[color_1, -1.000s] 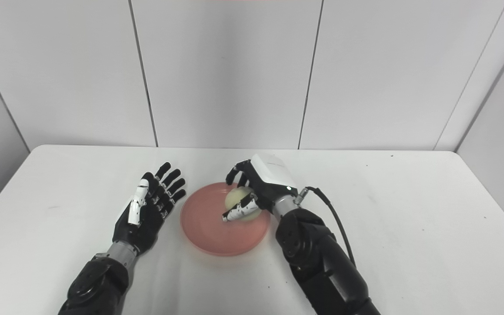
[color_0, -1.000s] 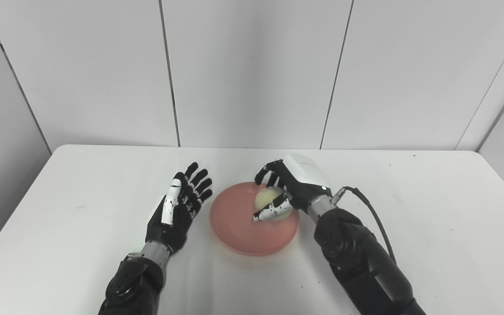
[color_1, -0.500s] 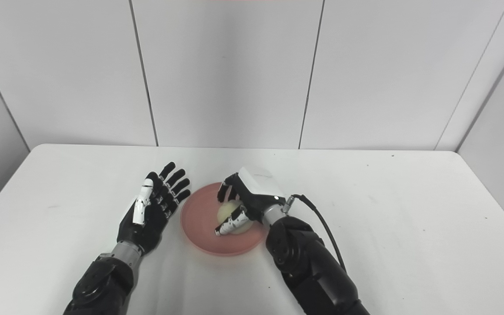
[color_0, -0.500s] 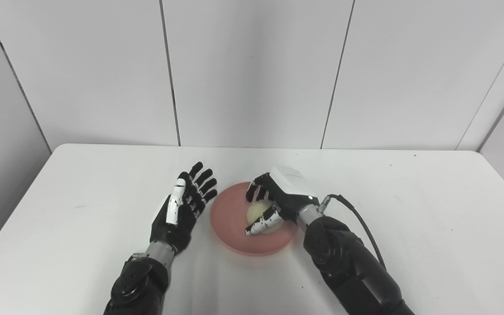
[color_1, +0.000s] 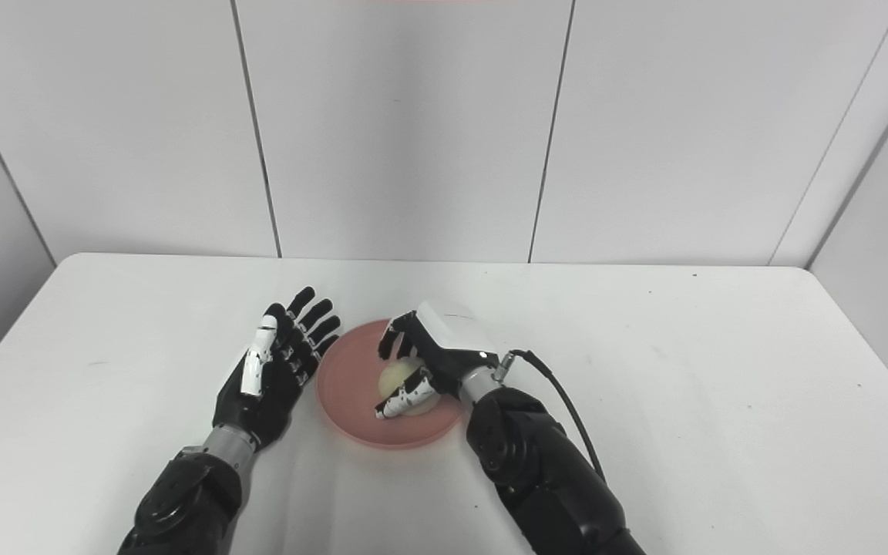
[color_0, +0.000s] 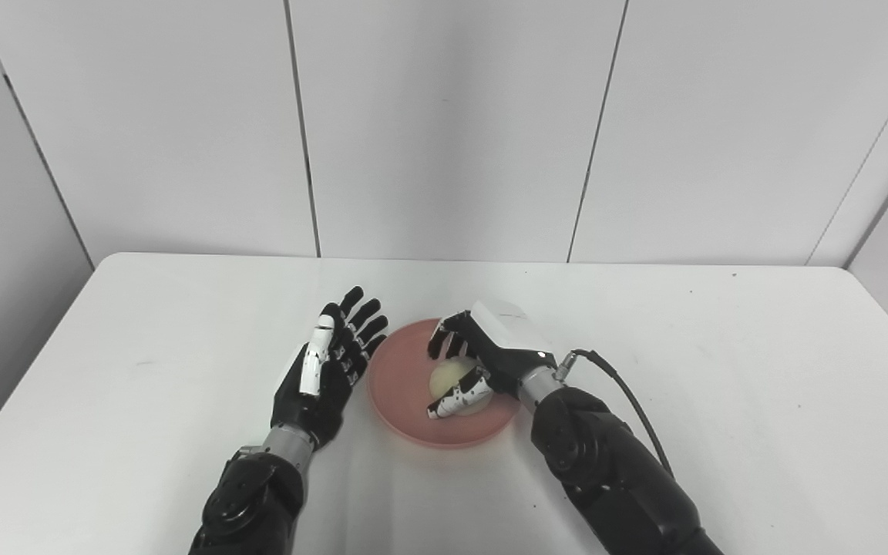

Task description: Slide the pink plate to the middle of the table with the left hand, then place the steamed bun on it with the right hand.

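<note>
Near counter (color_0: pixel 721 370) middle we see pink plate (color_0: pixel 401 385), steamed bun (color_0: pixel 450 378) resting on it. Our right hand (color_0: pixel 490 354) curls over bun, fingers (color_0: pixel 455 399) wrapped round it, grasping. Our left hand (color_0: pixel 328 370) lies just left of plate rim, fingers (color_0: pixel 363 312) spread, released, holding nothing; whether it touches rim, we cannot tell. No readable writing or labels that we can make out.
</note>
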Action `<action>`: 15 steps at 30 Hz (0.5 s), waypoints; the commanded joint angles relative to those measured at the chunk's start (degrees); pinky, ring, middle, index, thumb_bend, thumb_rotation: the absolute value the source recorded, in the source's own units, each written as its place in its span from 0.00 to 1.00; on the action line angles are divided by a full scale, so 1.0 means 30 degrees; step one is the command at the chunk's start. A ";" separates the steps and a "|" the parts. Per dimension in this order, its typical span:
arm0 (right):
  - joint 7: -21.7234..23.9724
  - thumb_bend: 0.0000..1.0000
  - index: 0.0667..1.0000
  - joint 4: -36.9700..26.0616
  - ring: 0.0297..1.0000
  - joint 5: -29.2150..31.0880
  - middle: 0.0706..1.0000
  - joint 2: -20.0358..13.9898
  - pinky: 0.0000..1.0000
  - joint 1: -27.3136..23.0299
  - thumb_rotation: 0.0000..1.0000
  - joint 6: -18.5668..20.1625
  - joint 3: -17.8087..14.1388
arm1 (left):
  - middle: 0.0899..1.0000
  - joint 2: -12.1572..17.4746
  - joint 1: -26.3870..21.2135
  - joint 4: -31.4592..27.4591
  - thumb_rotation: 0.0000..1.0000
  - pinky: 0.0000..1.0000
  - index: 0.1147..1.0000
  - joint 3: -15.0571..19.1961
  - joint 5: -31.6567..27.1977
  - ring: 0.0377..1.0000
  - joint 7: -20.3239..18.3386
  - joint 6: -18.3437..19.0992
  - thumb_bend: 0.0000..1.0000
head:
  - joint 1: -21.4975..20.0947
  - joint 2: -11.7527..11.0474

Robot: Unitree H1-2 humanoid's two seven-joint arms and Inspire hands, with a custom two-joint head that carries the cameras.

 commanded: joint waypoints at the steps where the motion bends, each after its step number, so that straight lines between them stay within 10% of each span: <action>1: 0.0293 0.64 0.66 -0.0711 0.57 -0.0760 0.63 0.0054 0.43 -0.0891 0.13 0.0271 0.0290 | 0.94 -0.0171 0.1402 0.1292 1.00 0.93 0.95 -0.0263 0.0438 0.93 0.0637 0.2998 0.44 | 0.0021 0.0037; 15: 0.2478 0.79 0.90 -0.2743 0.78 -0.1281 0.88 -0.0261 0.59 -0.0843 0.98 0.0665 0.0089 | 0.94 -0.0255 0.1143 0.1763 1.00 0.93 0.96 -0.0366 0.0577 0.92 0.0683 0.2697 0.43 | 0.0157 0.0071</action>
